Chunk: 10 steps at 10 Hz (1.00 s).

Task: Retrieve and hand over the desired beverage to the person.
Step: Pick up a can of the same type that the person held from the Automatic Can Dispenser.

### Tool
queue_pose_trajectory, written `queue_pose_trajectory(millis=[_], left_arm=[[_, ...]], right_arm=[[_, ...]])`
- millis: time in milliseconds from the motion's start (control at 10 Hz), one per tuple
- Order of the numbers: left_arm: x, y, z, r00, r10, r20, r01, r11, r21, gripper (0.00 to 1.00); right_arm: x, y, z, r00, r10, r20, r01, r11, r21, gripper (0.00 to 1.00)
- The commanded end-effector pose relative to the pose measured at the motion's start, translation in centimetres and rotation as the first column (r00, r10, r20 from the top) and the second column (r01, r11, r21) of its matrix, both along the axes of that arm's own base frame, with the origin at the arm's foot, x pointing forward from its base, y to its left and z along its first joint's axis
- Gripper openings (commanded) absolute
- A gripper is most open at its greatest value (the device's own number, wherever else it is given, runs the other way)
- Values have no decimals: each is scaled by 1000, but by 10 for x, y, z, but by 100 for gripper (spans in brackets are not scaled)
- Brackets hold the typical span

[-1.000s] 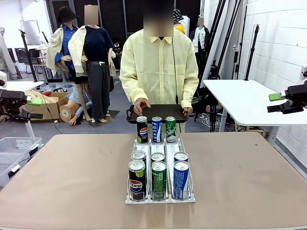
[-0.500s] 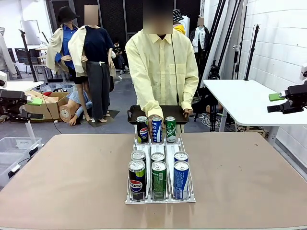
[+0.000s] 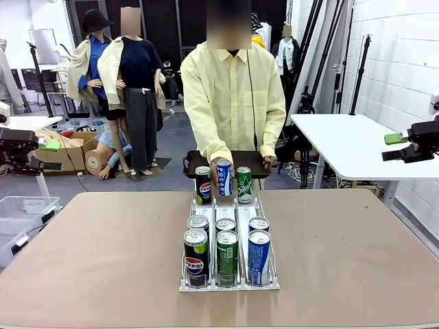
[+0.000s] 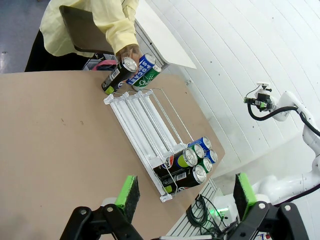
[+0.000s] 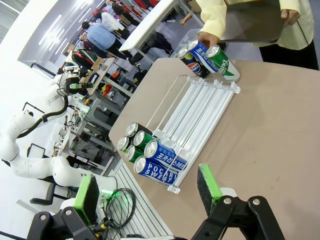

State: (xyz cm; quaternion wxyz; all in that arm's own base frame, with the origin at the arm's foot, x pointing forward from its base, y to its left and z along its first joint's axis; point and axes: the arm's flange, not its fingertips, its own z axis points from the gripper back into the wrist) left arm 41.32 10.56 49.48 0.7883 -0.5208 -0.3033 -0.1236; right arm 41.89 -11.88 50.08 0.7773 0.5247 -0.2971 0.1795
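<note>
The person (image 3: 230,96) stands at the far side and holds a dark tray (image 3: 236,159) in one hand. Their other hand (image 3: 215,179) is closed round the blue can (image 3: 224,177) in the middle of the rack's far row, and the can is raised slightly between a black Pepsi can (image 3: 203,185) and a green can (image 3: 244,184). Several more cans (image 3: 227,248) fill the near end of the clear rack (image 3: 226,209). My left gripper (image 3: 53,155) hangs open off the table's left side, and my right gripper (image 3: 391,147) hangs open off its right side. Both are far from the cans.
The brown table (image 3: 96,253) has bare room on both sides of the rack. A white table (image 3: 343,144) stands behind at the right. In the wrist views the left gripper (image 4: 186,195) and the right gripper (image 5: 147,192) hover above the table, each with the rack (image 4: 145,120) (image 5: 195,107) ahead.
The person's hand left the tray, reached down to the far row, closed on the blue can and lifted it a little. Neither arm has moved.
</note>
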Motion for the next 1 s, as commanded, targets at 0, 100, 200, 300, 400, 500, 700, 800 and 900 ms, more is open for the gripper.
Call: queue_pose_trajectory(millis=[0,100,200,300,400,500,700,800,900], left_arm=[[-1,1,2,1000,-2,4,2,1000,-13,100],[-1,1,2,1000,-2,4,2,1000,-13,100],[-1,1,2,1000,-2,4,2,1000,-13,100],[-1,1,2,1000,-2,4,2,1000,-13,100],[-1,1,2,1000,-2,4,2,1000,-13,100],[-1,1,2,1000,-2,4,2,1000,-13,100],[-1,1,2,1000,-2,4,2,1000,-13,100],[-1,1,2,1000,-2,4,2,1000,-13,100],[-1,1,2,1000,-2,4,2,1000,-13,100]], right_arm=[[1,1,1,1000,0,-1,0,1000,20,100],[1,1,1,1000,0,-1,0,1000,20,100],[1,1,1,1000,0,-1,0,1000,20,100],[1,1,1,1000,0,-1,0,1000,20,100],[1,1,1,1000,0,-1,0,1000,20,100],[1,1,1,1000,0,-1,0,1000,20,100],[1,1,1,1000,0,-1,0,1000,20,100],[1,1,1,1000,0,-1,0,1000,20,100],[1,1,1,1000,0,-1,0,1000,20,100]])
